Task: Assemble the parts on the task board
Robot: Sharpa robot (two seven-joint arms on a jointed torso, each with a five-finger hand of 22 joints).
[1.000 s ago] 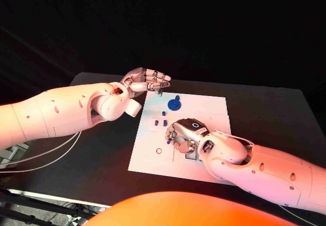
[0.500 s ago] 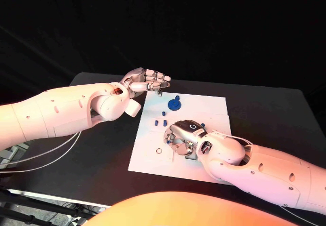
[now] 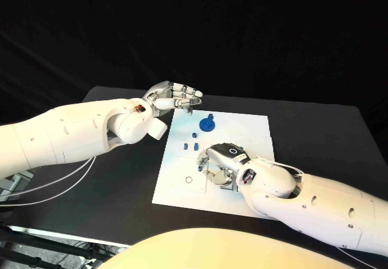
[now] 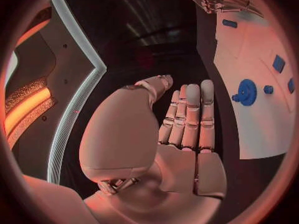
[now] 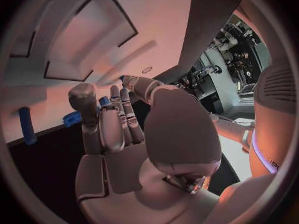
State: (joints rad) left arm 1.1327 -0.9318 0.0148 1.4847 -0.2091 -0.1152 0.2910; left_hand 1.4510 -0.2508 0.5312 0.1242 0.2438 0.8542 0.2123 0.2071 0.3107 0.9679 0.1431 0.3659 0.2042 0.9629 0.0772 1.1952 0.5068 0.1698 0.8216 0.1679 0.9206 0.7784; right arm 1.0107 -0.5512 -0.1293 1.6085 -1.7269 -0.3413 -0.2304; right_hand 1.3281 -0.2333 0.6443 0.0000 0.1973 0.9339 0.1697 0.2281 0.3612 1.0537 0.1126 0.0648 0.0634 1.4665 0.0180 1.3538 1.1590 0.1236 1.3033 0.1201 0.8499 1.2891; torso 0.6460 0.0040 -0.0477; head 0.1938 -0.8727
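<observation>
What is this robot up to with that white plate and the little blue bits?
The robot is putting small blue parts together on the white task board. Its right hand is down over the middle of the board, fingers curled among the parts; whether it grips one cannot be told. Its left hand hovers by the board's far corner, holding nothing. A blue gear and several small blue pieces lie on the board.
</observation>
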